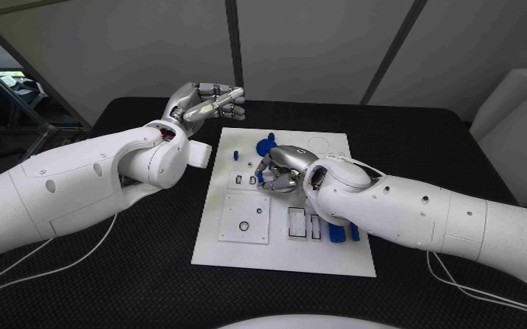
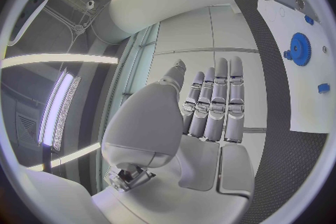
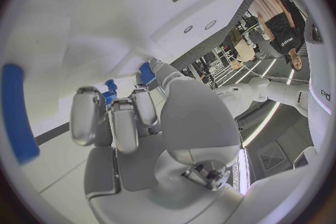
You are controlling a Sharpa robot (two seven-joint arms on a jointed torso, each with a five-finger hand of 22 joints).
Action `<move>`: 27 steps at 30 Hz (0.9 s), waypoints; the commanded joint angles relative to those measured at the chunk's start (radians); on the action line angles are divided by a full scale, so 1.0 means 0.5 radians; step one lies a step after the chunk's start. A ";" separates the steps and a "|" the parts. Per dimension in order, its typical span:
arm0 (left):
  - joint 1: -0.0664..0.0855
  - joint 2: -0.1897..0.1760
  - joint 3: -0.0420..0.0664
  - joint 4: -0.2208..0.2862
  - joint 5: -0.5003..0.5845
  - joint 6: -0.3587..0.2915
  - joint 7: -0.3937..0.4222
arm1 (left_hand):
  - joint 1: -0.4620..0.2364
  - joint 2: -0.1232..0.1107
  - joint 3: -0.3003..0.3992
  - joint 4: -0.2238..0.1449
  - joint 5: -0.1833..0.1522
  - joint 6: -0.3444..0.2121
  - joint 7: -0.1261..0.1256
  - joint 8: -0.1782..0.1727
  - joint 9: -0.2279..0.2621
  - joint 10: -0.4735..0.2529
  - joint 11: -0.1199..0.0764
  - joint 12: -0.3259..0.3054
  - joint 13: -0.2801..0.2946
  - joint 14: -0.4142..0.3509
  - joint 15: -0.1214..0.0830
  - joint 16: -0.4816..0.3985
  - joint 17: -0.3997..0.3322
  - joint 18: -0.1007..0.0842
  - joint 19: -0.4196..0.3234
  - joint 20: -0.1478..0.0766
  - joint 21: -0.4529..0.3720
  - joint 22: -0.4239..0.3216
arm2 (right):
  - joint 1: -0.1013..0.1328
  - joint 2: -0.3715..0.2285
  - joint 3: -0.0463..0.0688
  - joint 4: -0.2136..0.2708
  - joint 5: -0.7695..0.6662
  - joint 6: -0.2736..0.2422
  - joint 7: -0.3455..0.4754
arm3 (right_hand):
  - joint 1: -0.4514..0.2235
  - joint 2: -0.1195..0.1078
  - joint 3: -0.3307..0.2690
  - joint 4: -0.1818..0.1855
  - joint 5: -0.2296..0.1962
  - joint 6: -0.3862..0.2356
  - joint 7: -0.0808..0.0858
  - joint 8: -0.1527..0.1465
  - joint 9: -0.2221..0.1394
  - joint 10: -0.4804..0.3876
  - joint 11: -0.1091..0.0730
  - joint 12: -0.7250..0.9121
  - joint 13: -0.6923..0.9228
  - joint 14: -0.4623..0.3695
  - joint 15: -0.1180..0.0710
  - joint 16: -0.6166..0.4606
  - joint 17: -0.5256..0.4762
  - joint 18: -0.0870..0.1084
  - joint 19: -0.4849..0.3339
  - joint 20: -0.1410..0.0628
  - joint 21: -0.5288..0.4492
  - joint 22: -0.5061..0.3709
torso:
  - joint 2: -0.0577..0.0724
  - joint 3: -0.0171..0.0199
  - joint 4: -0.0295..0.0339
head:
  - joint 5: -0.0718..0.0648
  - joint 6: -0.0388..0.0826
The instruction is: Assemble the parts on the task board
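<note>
The white task board (image 1: 282,249) lies in the middle of the black table. A blue gear (image 1: 266,146) stands at its far end, also seen as the blue gear (image 2: 299,49) in the left wrist view. My right hand (image 1: 279,169) is low over the board just in front of the gear, fingers bent down. Blue parts (image 3: 145,73) show past its fingertips (image 3: 85,102); whether they hold one is hidden. My left hand (image 1: 208,103) is raised above the table beyond the board's far left corner, its fingers (image 2: 213,101) side by side and holding nothing.
Two blue parts (image 1: 353,231) lie at the board's right edge beside my right forearm. A long blue part (image 3: 17,112) shows in the right wrist view. A small blue part (image 2: 322,88) sits on the board near the gear. Grey panels stand behind the table.
</note>
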 commanded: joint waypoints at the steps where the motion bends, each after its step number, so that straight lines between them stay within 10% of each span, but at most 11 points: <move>1: 0.003 -0.001 0.001 0.000 -0.014 0.025 0.007 | 0.001 0.015 0.003 -0.003 -0.001 0.015 0.003 -0.011 -0.003 0.013 0.003 -0.010 -0.003 0.008 0.003 -0.007 -0.003 -0.008 -0.009 0.006 -0.012 -0.002 | -0.010 -0.002 -0.012 -0.011 -0.011 0.060 -0.043 | -0.017 -0.019 -0.011 0.015 -0.016 -0.030 0.003 -0.013 0.000 -0.020 0.000 -0.015 0.026 0.178 0.019 -0.001 0.382 -0.013 -0.010 0.009 -0.006 -0.003 | 0.000 0.0013 0.000 | 0.001 0.002; 11: 0.003 -0.001 0.001 -0.002 -0.014 0.025 0.006 | 0.001 0.015 0.003 -0.003 -0.001 0.015 0.003 -0.011 -0.003 0.013 0.003 -0.010 -0.003 0.008 0.003 -0.007 -0.003 -0.008 -0.009 0.006 -0.012 -0.002 | -0.010 -0.007 -0.012 0.000 -0.005 -0.035 0.009 | -0.070 -0.086 -0.135 0.062 -0.031 -0.175 0.033 -0.029 0.001 -0.085 0.030 -0.076 -0.040 0.178 0.045 0.001 0.387 -0.011 -0.017 0.035 -0.013 -0.011 | 0.000 -0.0001 0.001 | 0.000 -0.001; 27: 0.002 -0.010 -0.001 -0.019 -0.076 0.017 -0.040 | -0.007 0.008 -0.002 0.000 -0.001 0.027 -0.009 -0.016 -0.001 0.061 -0.018 -0.001 0.004 0.152 -0.030 0.036 0.046 -0.003 0.078 -0.022 0.048 0.022 | -0.007 -0.163 -0.009 0.226 0.111 -0.496 0.341 | -0.010 -0.098 -0.303 0.143 0.003 -0.209 0.041 -0.001 0.008 -0.089 0.039 -0.065 -0.048 0.172 0.055 -0.013 0.363 -0.003 -0.042 0.047 -0.035 -0.045 | -0.002 0.0017 -0.005 | 0.006 0.019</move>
